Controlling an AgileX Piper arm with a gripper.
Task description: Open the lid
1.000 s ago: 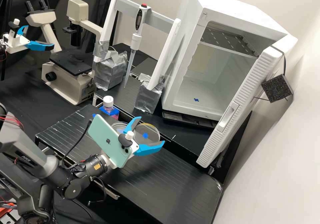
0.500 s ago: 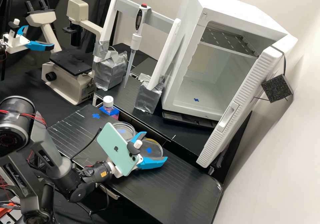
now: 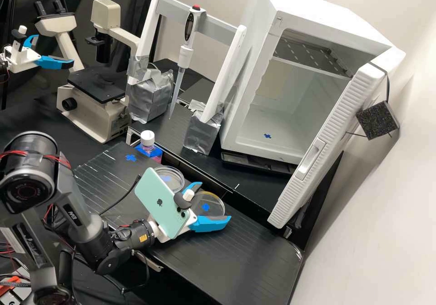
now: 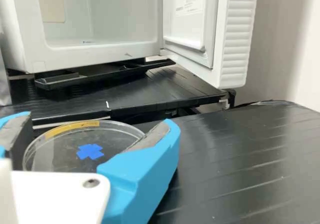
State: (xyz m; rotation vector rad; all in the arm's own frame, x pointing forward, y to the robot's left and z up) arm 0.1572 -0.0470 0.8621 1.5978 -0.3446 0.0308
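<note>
In the high view my gripper [image 3: 214, 202] is low over the front shelf, its two blue fingers on opposite sides of a clear round lid [image 3: 211, 207] with yellow tape and a blue cross. Beside it, to the left, a clear round dish [image 3: 170, 179] lies on the shelf, also showing a blue cross. In the wrist view the gripper [image 4: 97, 121] is shut on the lid [image 4: 60, 151], whose rim meets the grey finger pads. Whether the lid touches the shelf I cannot tell. A phone on the gripper hides part of the shelf.
A bottle of pink liquid [image 3: 148, 145] with a white cap stands behind the dish. Further back are a pipette [image 3: 185, 53] on a white frame, a microscope [image 3: 97, 87] and an incubator [image 3: 247, 114] with its door [image 3: 318, 150] open. A second arm [image 3: 27, 57] is at the left.
The gripper and the lid have come down and slightly right together, first by much, then by little. More of the dish to the left has come into sight.
</note>
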